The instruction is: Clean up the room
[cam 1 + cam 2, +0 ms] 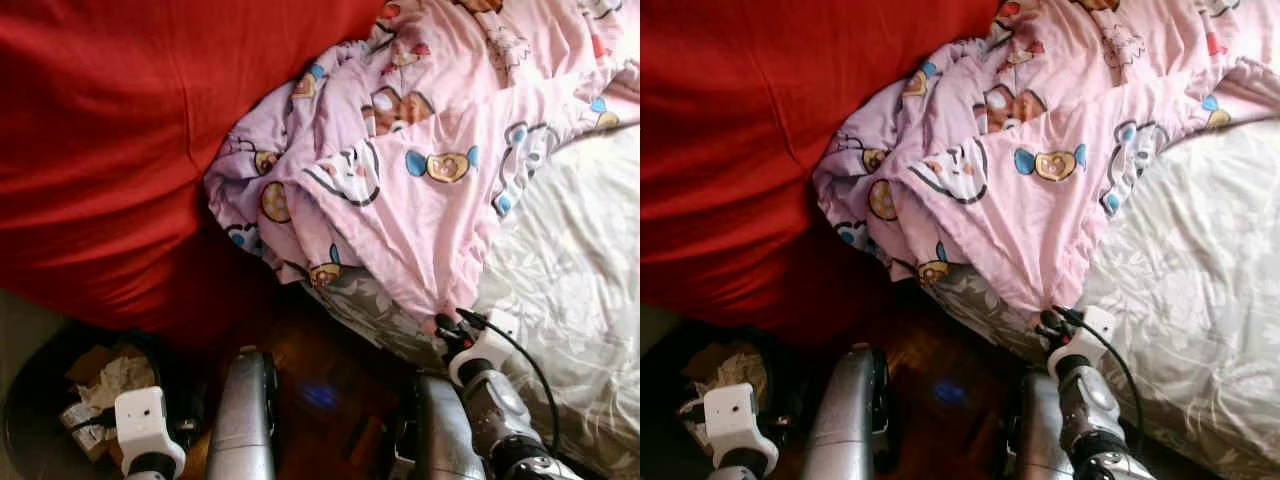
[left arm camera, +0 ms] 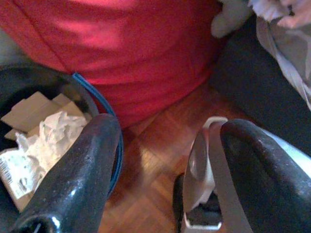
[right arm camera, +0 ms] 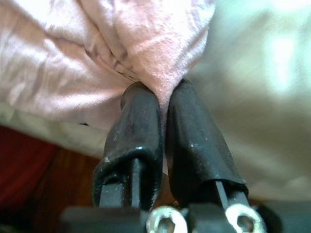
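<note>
where pink blanket (image 1: 420, 200) corner hangs, right gripper (image 3: 163, 104) jaws pinch it.

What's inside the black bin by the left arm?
The black bin holds crumpled white paper, torn cardboard pieces and a printed label scrap. Whatever lies deeper is covered by that trash. The left gripper hangs above it, fingers apart.

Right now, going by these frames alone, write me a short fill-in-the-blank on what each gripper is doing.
1. The right gripper is shut on a fold of the ____ blanket.
2. The blanket lies bunched on the bed beside a large ____ cushion.
3. The left gripper, fingers apart, hangs above the wooden floor beside a bin holding crumpled ____.

Missing words: pink; red; paper
</note>
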`<state>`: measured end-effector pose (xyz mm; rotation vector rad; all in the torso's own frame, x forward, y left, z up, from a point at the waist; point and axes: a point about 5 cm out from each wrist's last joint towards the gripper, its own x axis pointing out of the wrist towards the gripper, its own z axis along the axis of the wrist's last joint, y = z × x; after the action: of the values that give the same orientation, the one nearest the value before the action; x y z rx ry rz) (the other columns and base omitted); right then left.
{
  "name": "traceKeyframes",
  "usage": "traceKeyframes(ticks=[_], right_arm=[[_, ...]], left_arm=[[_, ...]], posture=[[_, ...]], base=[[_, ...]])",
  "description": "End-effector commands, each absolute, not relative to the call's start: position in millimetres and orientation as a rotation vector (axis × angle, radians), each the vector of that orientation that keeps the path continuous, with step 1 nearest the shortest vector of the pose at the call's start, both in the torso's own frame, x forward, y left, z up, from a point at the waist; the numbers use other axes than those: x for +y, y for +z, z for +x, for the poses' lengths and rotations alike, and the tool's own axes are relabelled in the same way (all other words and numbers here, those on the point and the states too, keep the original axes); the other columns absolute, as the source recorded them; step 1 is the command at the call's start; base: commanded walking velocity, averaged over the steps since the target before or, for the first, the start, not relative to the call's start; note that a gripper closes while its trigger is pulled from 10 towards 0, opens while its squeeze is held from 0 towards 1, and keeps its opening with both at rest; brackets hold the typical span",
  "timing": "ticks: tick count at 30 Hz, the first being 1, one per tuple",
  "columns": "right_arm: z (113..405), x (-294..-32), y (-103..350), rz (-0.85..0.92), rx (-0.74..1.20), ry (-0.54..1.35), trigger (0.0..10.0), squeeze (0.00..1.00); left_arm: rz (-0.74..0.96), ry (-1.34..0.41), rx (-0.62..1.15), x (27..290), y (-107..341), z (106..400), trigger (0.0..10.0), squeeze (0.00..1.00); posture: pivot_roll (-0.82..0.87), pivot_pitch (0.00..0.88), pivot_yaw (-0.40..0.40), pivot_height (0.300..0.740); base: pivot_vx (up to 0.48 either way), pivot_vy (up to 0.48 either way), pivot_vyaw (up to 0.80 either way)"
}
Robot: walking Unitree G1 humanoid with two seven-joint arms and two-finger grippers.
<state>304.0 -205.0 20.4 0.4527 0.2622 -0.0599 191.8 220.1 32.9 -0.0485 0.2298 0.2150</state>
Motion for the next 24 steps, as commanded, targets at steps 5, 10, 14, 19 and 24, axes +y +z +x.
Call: traceKeyframes(ticks=[5,10,14,19,24], right_arm=[[295,-214,20,0.361,0.233,-0.035,0.0,0.0],[294,-211,19,0.366,0.225,-0.044,2.2,0.0],[288,-208,15,0.367,0.221,-0.057,10.0,0.0],[285,-209,14,0.362,0.214,-0.066,10.0,0.0],[281,-211,14,0.344,0.192,-0.08,10.0,0.0]], left_arm=[[-0.056,0.262,0.292,224,10,196,10.0,0.0],[-0.076,0.277,0.313,225,0,204,10.0,0.0],[-0.089,0.295,0.363,229,-13,210,10.0,0.0],[-0.082,0.289,0.406,230,-23,209,10.0,0.0],[-0.071,0.309,0.48,236,-36,201,10.0,0.0]], posture=[[0.04,0.151,-0.089,0.605],[0.01,0.082,-0.085,0.605],[0.0,0.032,-0.049,0.605],[-0.02,0.0,-0.03,0.605],[-0.02,0.0,-0.018,0.61]], base=[[0.0,0.0,0.0],[0.0,0.0,0.0],[0.0,0.0,0.0],[0.0,0.0,0.0],[0.0,0.0,0.0]])
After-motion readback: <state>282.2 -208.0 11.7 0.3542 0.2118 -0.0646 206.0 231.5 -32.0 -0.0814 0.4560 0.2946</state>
